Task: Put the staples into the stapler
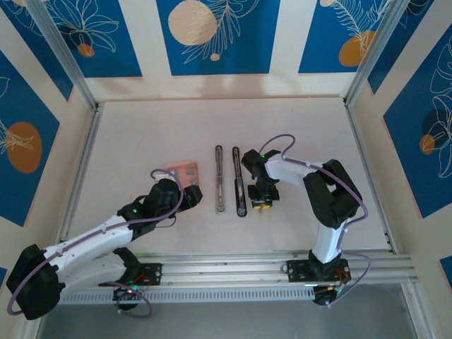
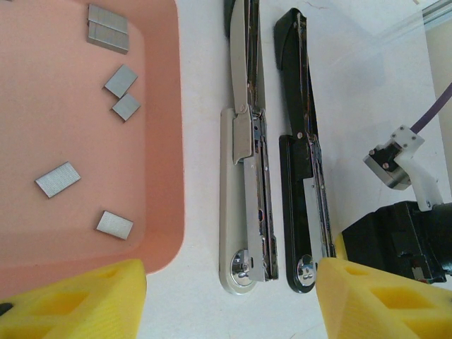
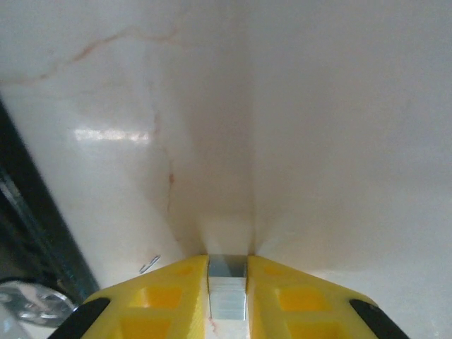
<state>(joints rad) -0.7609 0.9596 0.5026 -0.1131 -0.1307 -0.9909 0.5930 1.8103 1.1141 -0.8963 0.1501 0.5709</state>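
Our right fingers [image 3: 176, 296] pinch a small grey metal staple strip [image 3: 227, 300] above the white worktop [image 3: 318, 141], beside the slim black-and-silver stapler [image 2: 248, 191] lying open. Our left fingers [image 2: 70, 304] stand wide near the salmon-pink tray [image 2: 166, 141]. We should keep the strip level, aligned lengthwise with the channel.

The staples [image 2: 57, 179] look like dull grey metal, the tray [image 2: 167, 141] smooth matt plastic, the stapler [image 2: 233, 212] bright polished metal, the surface [image 3: 318, 141] glossy.
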